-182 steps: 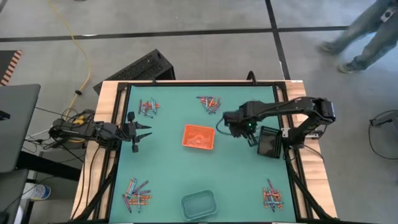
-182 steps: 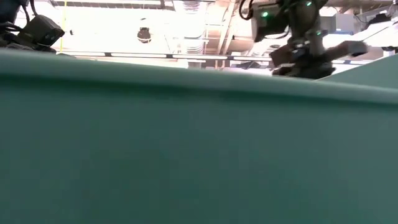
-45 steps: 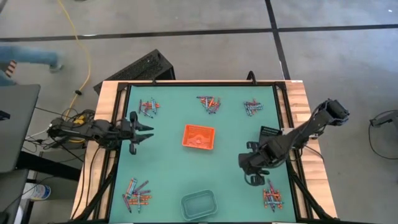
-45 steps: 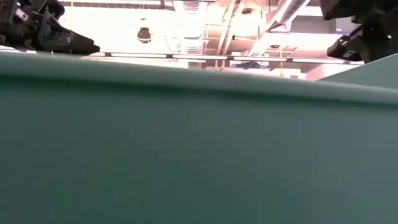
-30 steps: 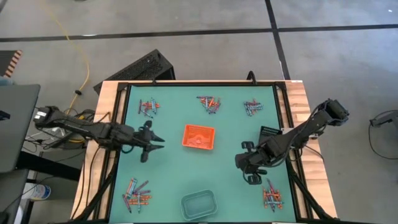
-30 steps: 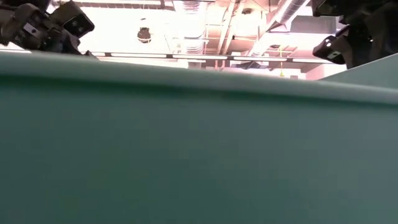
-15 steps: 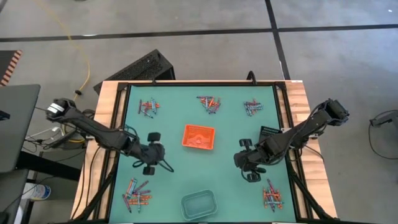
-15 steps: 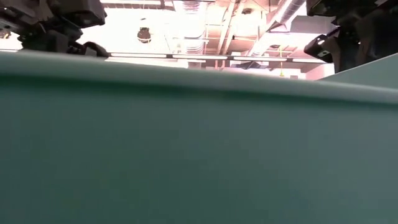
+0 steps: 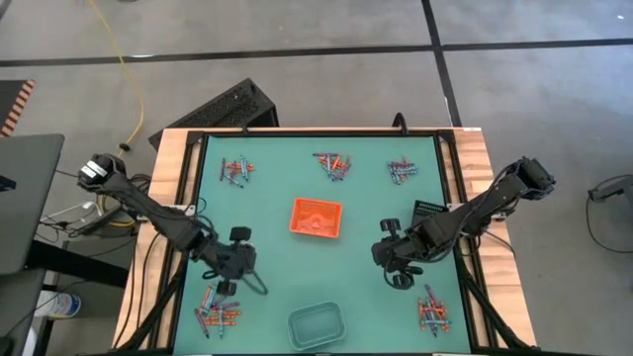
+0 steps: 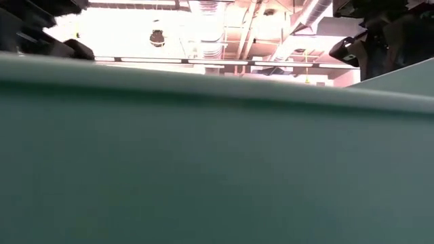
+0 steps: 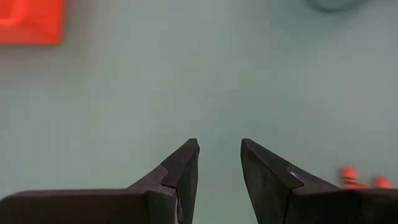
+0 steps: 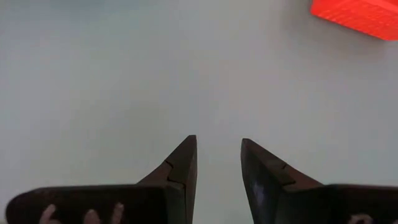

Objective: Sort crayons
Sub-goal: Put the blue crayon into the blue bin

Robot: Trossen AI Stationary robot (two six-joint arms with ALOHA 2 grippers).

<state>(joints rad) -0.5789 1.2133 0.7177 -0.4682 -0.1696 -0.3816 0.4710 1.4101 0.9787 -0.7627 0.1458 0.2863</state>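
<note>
Crayons lie in several small heaps on the green mat: far left [image 9: 235, 170], far middle [image 9: 333, 163], far right [image 9: 402, 170], near left [image 9: 218, 307] and near right [image 9: 432, 311]. My left gripper [image 9: 237, 267] hangs open over bare mat just beyond the near-left heap, pointing down; its wrist view shows open fingers [image 11: 219, 149] with nothing between them and a few crayons [image 11: 360, 179] at the picture's edge. My right gripper [image 9: 389, 259] is open too [image 12: 219, 146], over bare mat between the orange tray and the near-right heap.
An orange tray [image 9: 316, 218] sits mid-table, a clear tray [image 9: 316, 324] at the near edge, and a black tray [image 9: 428, 211] at the right, partly under my right arm. Bare mat lies between the trays and the heaps.
My left gripper has travelled from the mat's left middle toward the near edge, tipping to point down, and now hangs close to the near-left crayon heap. Its fingers have stayed open. The crayons and trays have not moved.
</note>
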